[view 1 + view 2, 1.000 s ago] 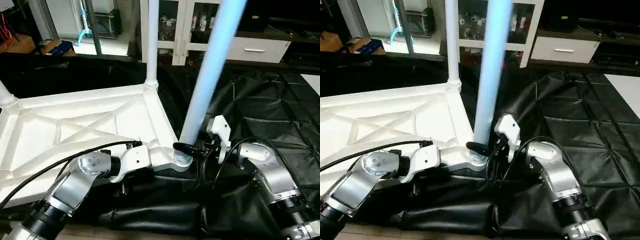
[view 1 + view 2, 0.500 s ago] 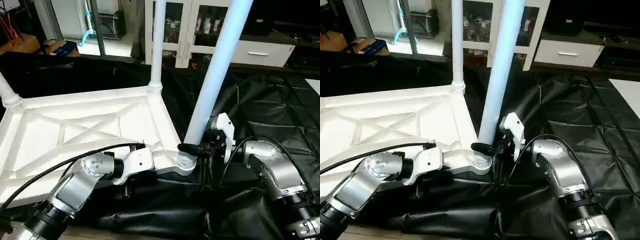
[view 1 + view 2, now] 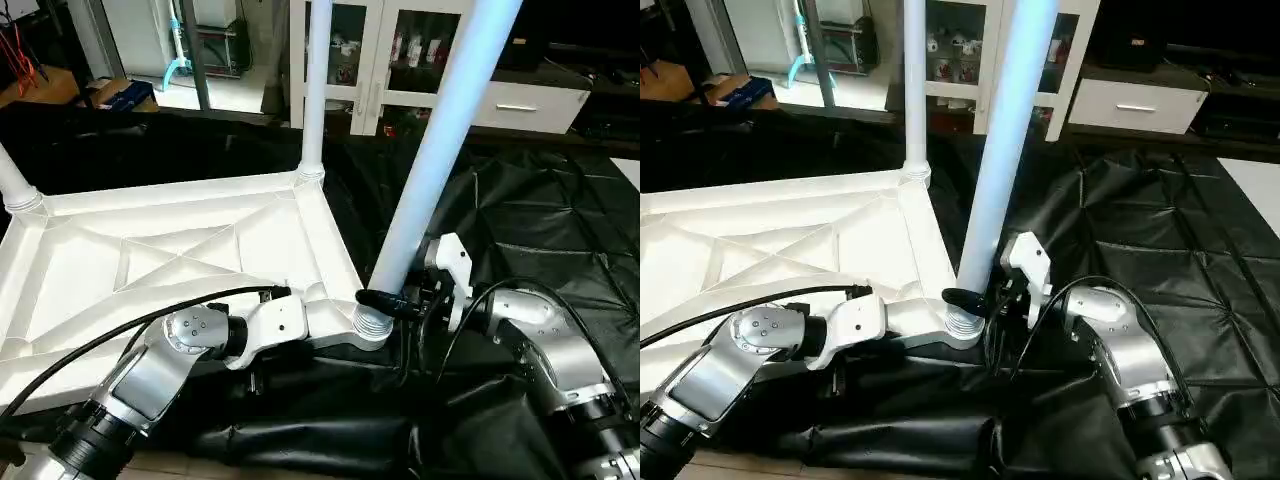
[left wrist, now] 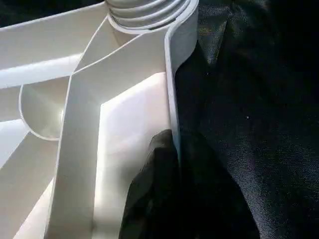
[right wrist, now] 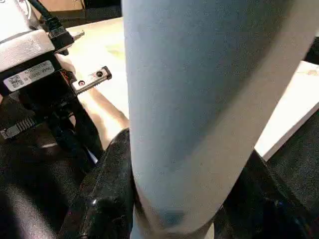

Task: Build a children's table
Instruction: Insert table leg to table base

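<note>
Left eye view: the top (image 3: 190, 250) lies underside up on black sheeting (image 3: 540, 230), ribs showing, and serves as the landmark below. Three legs are seen: one upright in the far corner socket (image 3: 314, 90), one at the far-left corner (image 3: 14, 190), and the near leg (image 3: 430, 170), standing in the near-right corner socket (image 3: 372, 325) and leaning away from the top towards the right. The right tool (image 3: 392, 300) is closed round this near leg just above its threaded foot; the right wrist view shows a black finger (image 5: 107, 194) on each side of the tube. The left tool (image 4: 174, 164) is pressed together on the top's edge wall just beside that socket, pinching the thin rim. Judged risks: the lean suggests the leg is not square to the socket, so turning it further could cross the threads or jam it part-seated. The tapered, smooth tube may slip through the fingers under torque, giving rotation of the tool without rotation of the leg. The left pinch bears on a narrow wall only; should it slide off, the top could swing on the slack sheeting and lever the leg out. How deep the thread is engaged cannot be told.
</note>
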